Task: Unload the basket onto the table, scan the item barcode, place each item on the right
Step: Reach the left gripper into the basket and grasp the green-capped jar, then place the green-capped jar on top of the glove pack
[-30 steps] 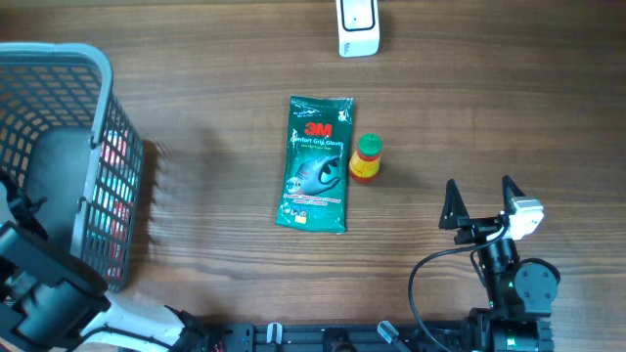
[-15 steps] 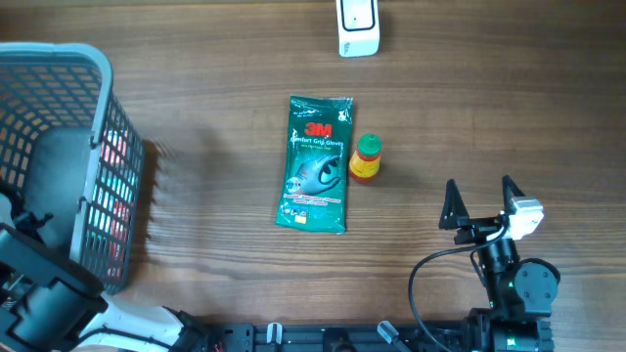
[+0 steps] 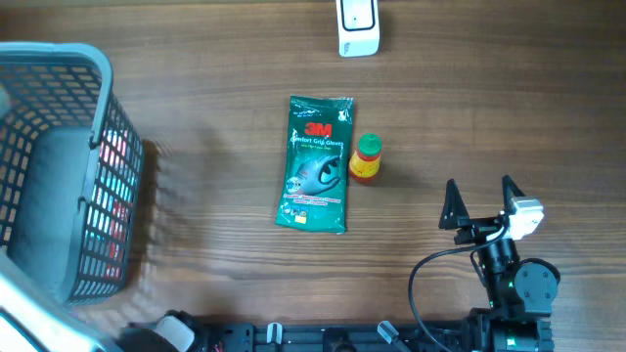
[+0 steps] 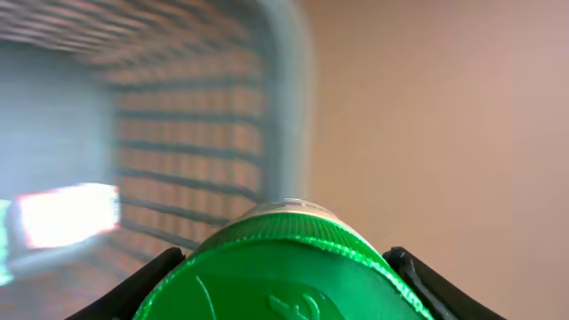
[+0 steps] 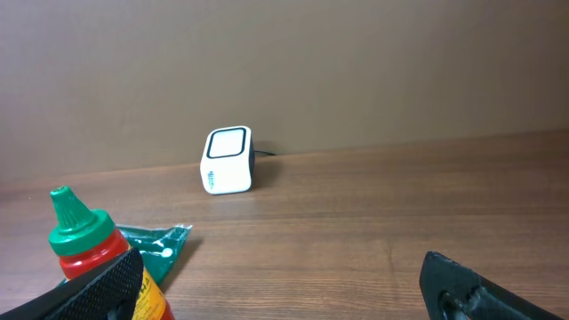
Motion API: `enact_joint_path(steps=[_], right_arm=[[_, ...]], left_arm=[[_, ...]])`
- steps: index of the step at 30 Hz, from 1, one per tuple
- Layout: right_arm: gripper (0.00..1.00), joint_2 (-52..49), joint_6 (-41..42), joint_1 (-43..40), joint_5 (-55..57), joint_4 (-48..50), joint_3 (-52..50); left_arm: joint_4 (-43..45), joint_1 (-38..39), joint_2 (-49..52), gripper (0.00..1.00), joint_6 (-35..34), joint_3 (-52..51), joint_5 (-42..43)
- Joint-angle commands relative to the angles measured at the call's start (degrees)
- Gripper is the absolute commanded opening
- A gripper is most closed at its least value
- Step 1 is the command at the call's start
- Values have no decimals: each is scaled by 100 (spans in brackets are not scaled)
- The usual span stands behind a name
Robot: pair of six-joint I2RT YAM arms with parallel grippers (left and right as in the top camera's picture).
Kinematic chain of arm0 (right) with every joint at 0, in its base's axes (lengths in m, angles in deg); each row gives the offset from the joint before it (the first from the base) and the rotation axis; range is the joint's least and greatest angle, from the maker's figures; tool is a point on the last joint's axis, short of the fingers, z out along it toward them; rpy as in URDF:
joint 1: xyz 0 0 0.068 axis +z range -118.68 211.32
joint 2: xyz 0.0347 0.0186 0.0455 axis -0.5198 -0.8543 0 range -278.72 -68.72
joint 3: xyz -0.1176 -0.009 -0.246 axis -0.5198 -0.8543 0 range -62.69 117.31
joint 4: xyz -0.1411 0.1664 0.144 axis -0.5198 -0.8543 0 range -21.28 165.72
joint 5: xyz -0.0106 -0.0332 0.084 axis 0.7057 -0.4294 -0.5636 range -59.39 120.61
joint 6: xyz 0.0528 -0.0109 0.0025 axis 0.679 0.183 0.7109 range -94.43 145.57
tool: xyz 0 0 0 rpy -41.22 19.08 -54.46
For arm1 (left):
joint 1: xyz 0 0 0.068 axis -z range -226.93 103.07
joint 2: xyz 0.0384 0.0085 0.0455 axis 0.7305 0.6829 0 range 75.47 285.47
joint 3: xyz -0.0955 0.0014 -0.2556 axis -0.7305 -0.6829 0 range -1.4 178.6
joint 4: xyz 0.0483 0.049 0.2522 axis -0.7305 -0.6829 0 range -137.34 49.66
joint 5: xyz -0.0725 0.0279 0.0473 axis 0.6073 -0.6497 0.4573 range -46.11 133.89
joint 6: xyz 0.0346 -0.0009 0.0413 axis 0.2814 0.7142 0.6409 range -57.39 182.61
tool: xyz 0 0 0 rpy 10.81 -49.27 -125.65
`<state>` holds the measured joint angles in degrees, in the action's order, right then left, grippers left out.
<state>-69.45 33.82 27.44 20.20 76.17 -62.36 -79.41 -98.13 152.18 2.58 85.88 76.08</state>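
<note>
Green item (image 4: 284,258) fills the left wrist view: a rounded, glossy green top with a raised mark and a pale rim behind. It sits clamped in the left gripper (image 4: 284,293), a dark finger (image 4: 142,286) touching each side. The blurred basket (image 4: 187,133) wall is just behind. The right gripper (image 3: 480,191) is spread wide, holding nothing, well apart from the scanner (image 3: 358,27)

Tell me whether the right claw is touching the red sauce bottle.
Apart. Overhead view shows bare table between the right claw and the red sauce bottle.
</note>
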Motion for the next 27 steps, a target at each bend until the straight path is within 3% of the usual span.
enact_joint_path(steps=[1,4,6,10,12,14,16,21,23,27], right_arm=[[100,46,-61,-9,11,31,-2],[100,46,-61,-9,11,31,-2],[100,46,-61,-9,11,31,-2],[100,46,-61,-9,11,31,-2],[100,46,-61,-9,11,31,-2],[100,46,-61,-9,11,28,-2],[100,46,-61,-9,11,28,-2],[100,46,-61,-9,11,31,-2],[100,46,-61,-9,11,31,-2],[100,46,-59,-9,11,31,-2]], left_arm=[[579,251,-929,59,109,125,1235],[981,896,-1438,59,240,125,1233],[1088,1633,-1635,57,787,125,1231],[463,3152,-1700,55,2859,122,1231],[-568,4087,-1519,56,4430,118,1123],[-1145,4848,-1237,55,4986,76,520],[-1478,5716,-664,55,5066,72,-730],[-1272,7149,1104,55,5060,74,-2632],[-951,7512,1838,55,5058,74,-3021],[-116,8011,3012,56,5042,74,-3038]])
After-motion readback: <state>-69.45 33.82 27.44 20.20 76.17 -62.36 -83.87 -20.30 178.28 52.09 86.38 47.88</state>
